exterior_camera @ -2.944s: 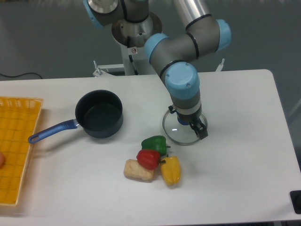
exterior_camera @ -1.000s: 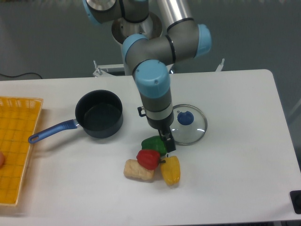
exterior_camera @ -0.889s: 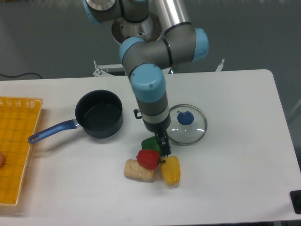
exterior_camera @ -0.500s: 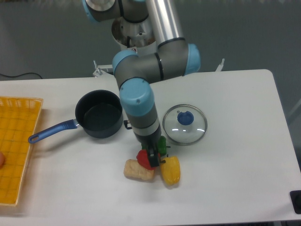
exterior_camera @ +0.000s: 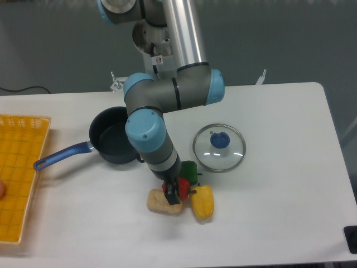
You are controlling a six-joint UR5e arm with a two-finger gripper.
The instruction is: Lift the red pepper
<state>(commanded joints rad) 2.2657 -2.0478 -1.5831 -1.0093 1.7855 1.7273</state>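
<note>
Red pepper (exterior_camera: 179, 185) sat near the front middle of the white counter (exterior_camera: 279, 184), in a tight cluster: green pepper (exterior_camera: 190, 170) just behind it, yellow pepper (exterior_camera: 203, 202) to its right, a tan bread-like block (exterior_camera: 160, 201) at its front left, all touching or nearly so. Arm had swung across from the glass lid (exterior_camera: 219, 147) over roughly three seconds; half a second earlier the wrist was higher and further right. Tool (exterior_camera: 172, 192) was now still above the red pepper, one dark finger crossing its front face and hiding much of it. Whether the fingers were clenched on the fruit or not, I could not tell; wrist blocked the view. Judgement: approach still under way, grasp not to be confirmed either way, lift not yet begun. Crowding neighbours could be nudged or pinched. Dark saucepan (exterior_camera: 114, 142) with blue handle and yellow basket (exterior_camera: 17, 178) unchanged.

Writing: a small sticker on the arm base, too small to read. No brands legible.
</note>
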